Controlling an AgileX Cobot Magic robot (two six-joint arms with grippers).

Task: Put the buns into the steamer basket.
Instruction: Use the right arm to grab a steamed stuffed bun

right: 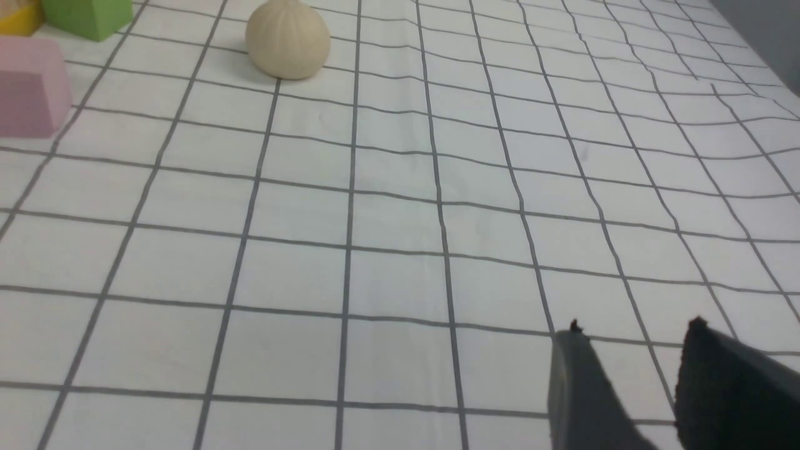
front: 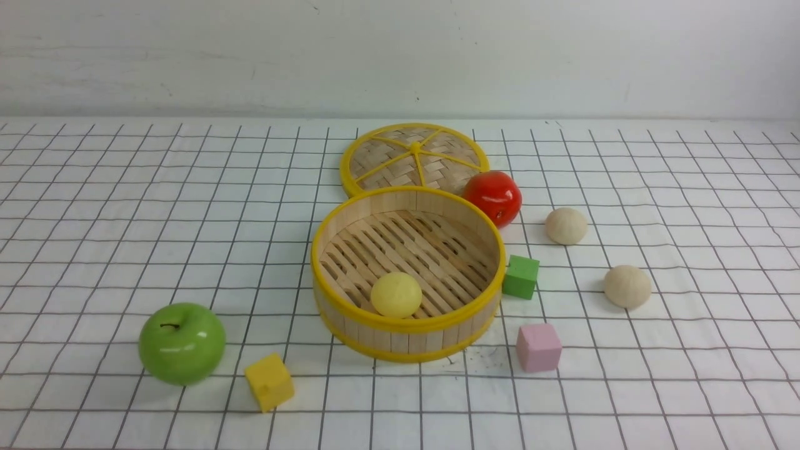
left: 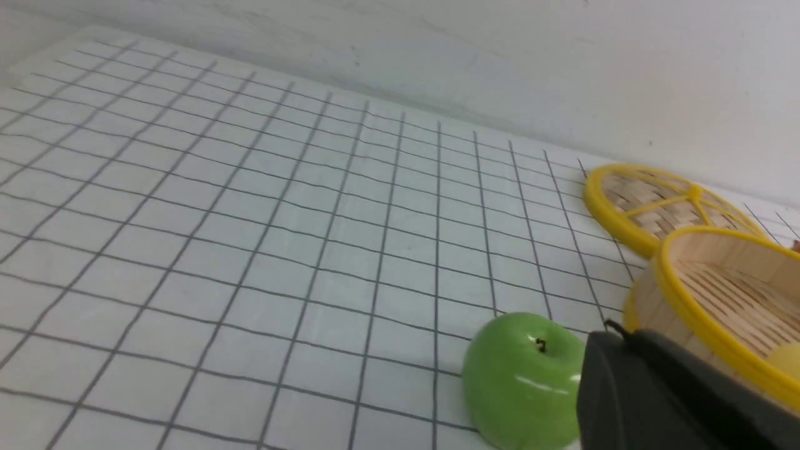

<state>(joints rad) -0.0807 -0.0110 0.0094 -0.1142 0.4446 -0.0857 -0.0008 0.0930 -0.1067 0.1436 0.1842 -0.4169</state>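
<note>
1. One bun of three was home: the small, matte pale yellow bun (front: 395, 294) lay on the slatted floor of the round bamboo steamer basket (front: 406, 340), close to its near wall, at the middle of the white gridded tabletop (front: 125, 219).
2. Two matte cream-beige buns sat out on the cloth to the basket's right. The farther bun (front: 565, 225) was near the glossy red tomato (front: 492, 197). The nearer bun (front: 627, 286) lay beyond the small green cube (front: 520, 276). Both were well apart from the basket's yellow rim.
3. The left tool (left: 609, 328) showed in its wrist view as one dark mass, jaws pressed together and holding nothing. It was beside the shiny green apple (left: 522, 381) and short of the basket.
4. The right tool (right: 634, 331) hung over bare grid with its jaws parted and nothing between them. A cream-beige bun (right: 287, 40), apparently the nearer one, lay well ahead of it, past the pink cube (right: 31, 87).
5. The flat woven yellow-spoked lid (front: 414, 156) lay behind the basket, so its mouth stood open. Neither arm showed in the front view.
6. By this reckoning the job stood about a third done, with two pickups to go, both on the right arm's side.
</note>
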